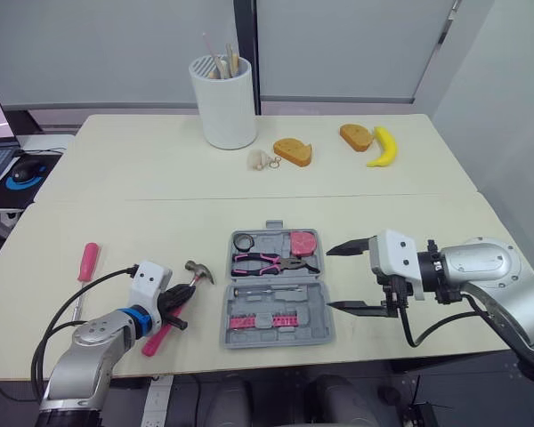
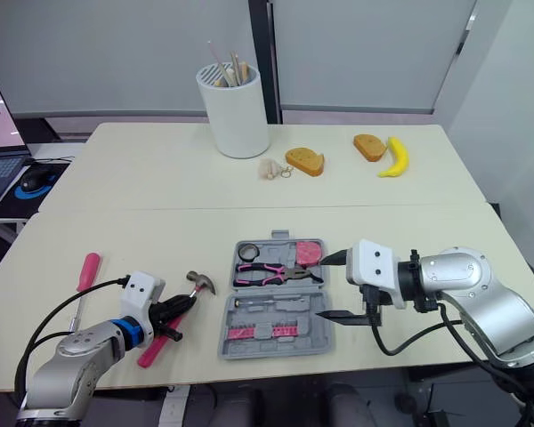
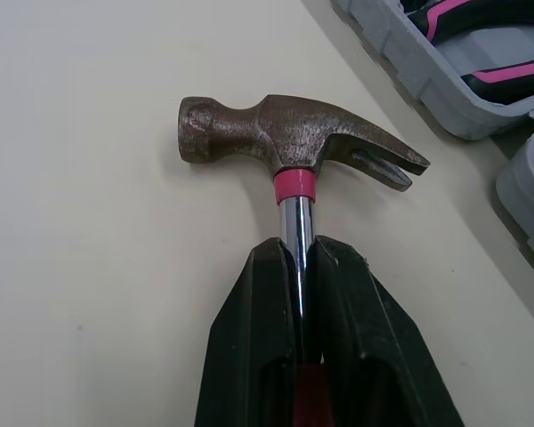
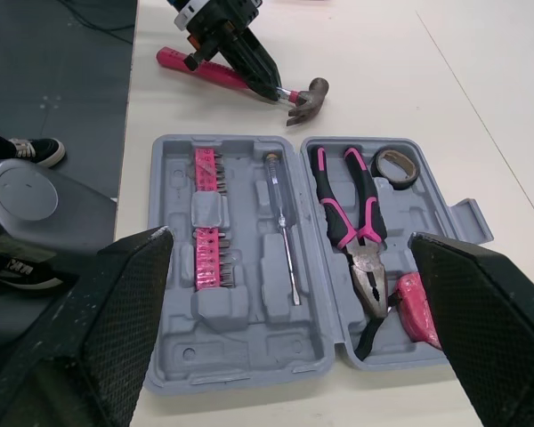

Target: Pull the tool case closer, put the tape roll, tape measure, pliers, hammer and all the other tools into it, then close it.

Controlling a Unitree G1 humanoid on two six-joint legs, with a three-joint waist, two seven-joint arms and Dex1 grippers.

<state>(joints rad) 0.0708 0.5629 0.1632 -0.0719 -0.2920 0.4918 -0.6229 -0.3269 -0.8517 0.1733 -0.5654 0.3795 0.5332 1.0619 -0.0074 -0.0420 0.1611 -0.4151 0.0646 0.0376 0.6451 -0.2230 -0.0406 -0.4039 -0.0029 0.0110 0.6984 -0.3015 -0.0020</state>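
Observation:
The grey tool case (image 1: 313,331) lies open near the table's front edge. In it sit the pink-handled pliers (image 1: 269,261), the black tape roll (image 1: 244,241), the pink tape measure (image 1: 304,243), a clear-handled screwdriver (image 4: 281,213) and a strip of pink bits (image 1: 267,320). Left of the case lies the hammer (image 1: 197,271) with its pink grip. My left gripper (image 1: 174,301) is shut on the hammer's steel shaft (image 3: 295,236), just below the head. To the right of the case, my right gripper (image 1: 349,277) stands wide open with nothing between its fingers.
A pink-handled screwdriver (image 1: 87,264) lies at the far left. At the back stand a white holder with sticks (image 1: 222,102), two bread pieces (image 1: 293,151), a banana (image 1: 384,147) and a small keyring item (image 1: 262,160). A laptop and mouse (image 1: 25,169) sit on a side desk to the left.

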